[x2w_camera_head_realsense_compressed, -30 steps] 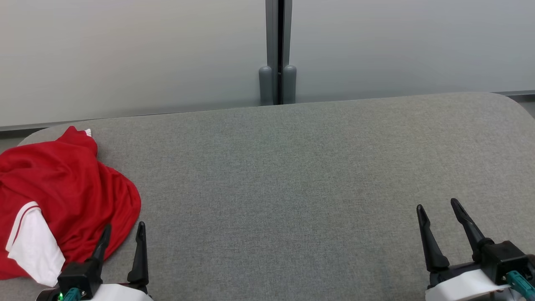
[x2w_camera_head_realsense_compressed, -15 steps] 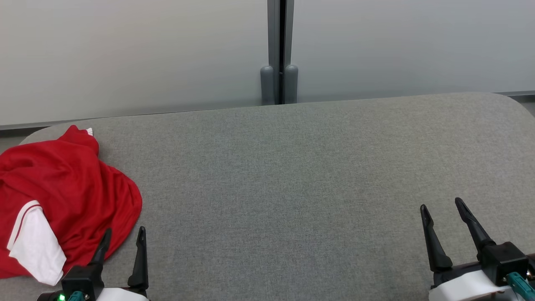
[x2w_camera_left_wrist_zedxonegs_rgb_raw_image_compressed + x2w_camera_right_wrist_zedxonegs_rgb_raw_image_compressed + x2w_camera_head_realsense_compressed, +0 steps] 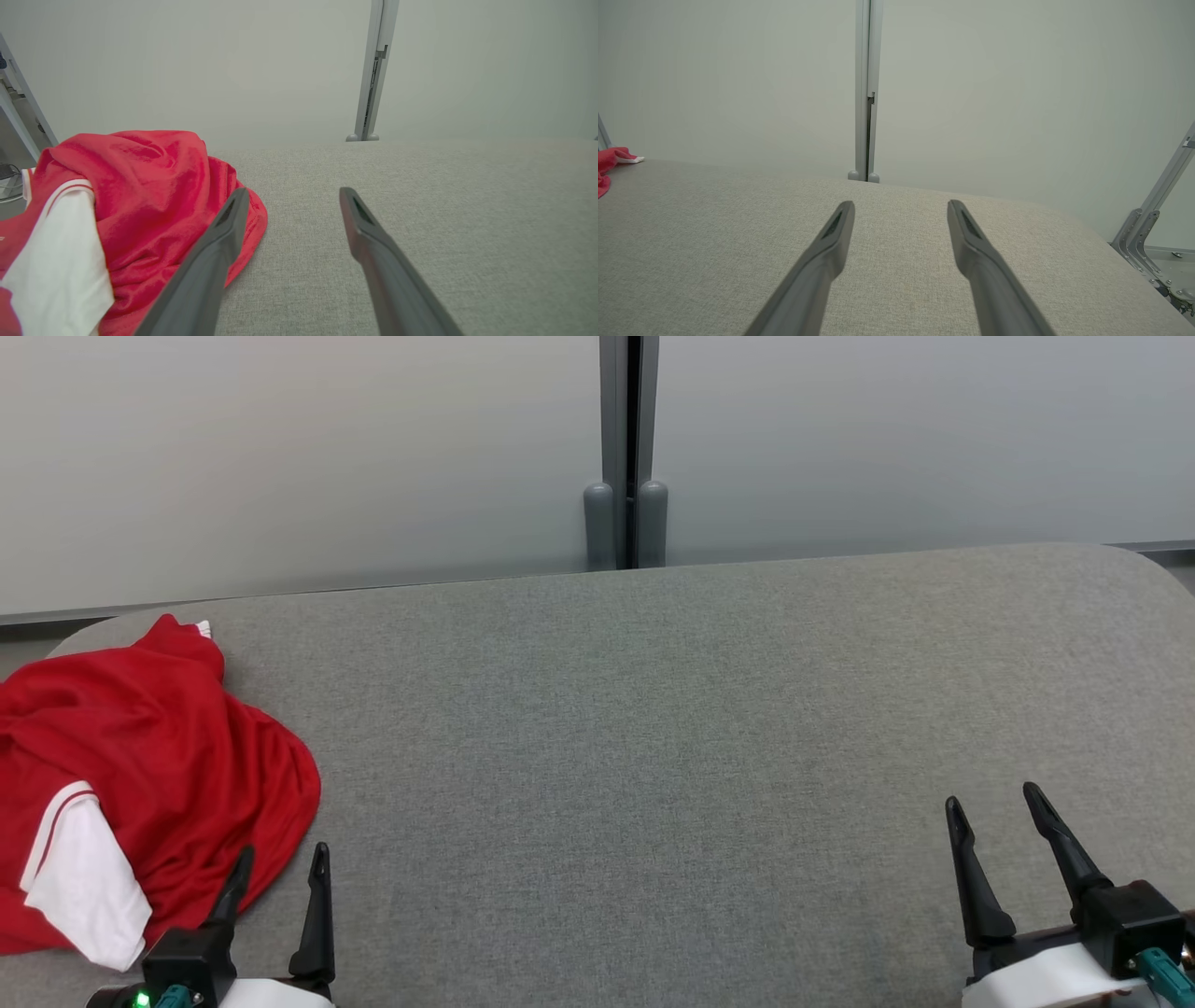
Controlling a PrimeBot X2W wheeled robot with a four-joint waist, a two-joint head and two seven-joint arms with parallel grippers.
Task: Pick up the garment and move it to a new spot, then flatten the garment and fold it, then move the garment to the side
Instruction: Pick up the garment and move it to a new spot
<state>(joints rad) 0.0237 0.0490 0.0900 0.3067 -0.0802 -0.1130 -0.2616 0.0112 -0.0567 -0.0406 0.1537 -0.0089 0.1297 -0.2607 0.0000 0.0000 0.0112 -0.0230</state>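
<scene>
The garment (image 3: 149, 775) is a crumpled red shirt with a white sleeve, heaped at the left end of the grey table (image 3: 653, 728). In the left wrist view the garment (image 3: 140, 196) lies left of the fingers, its hem behind the left fingertip. My left gripper (image 3: 283, 863) stands open at the lower left, just right of the garment's near edge, with nothing between its fingers. Over bare fabric at the lower right, my right gripper (image 3: 991, 798) is open and empty. The right wrist view catches a red scrap of the garment (image 3: 609, 161) at its far left edge.
A pale partition wall with a grey vertical post (image 3: 626, 448) runs behind the table. The table's far corners are rounded. A metal frame (image 3: 1153, 214) stands past the table's right end.
The head camera has shifted slightly, so the whole picture slid a little right. Both grippers sit slightly lower in view; they stay open and the garment has not moved.
</scene>
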